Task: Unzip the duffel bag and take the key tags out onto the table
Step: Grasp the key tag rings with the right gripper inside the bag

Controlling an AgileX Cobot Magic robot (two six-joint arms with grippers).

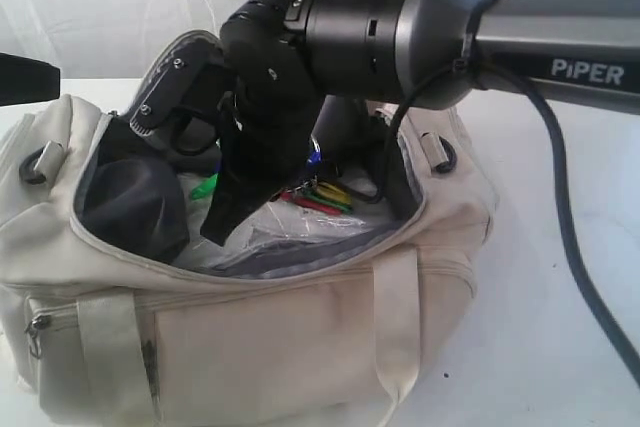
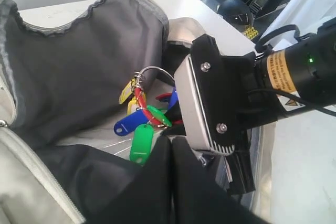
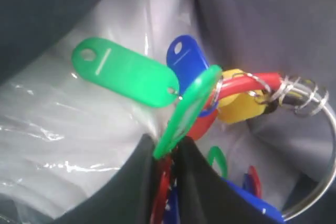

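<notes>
The cream-white duffel bag (image 1: 250,347) lies unzipped on the white table (image 1: 560,347), its dark grey lining (image 2: 79,61) showing. The key tags (image 1: 320,195) sit inside it, a red, green, yellow and blue bunch (image 2: 142,124) on a metal ring (image 3: 304,98). My right gripper (image 3: 165,148) reaches down into the bag (image 1: 225,217) and is shut on a green tag (image 3: 186,108), with red and blue tags also between its fingers. My left gripper (image 2: 171,141) is inside the bag's left end with its fingers pressed together; nothing shows between them.
Crumpled clear plastic (image 1: 270,237) lies on the bag's floor under the tags (image 3: 63,129). The right arm (image 1: 500,37) and its cable (image 1: 570,227) cross above the bag. A bag strap (image 1: 400,327) hangs at the front.
</notes>
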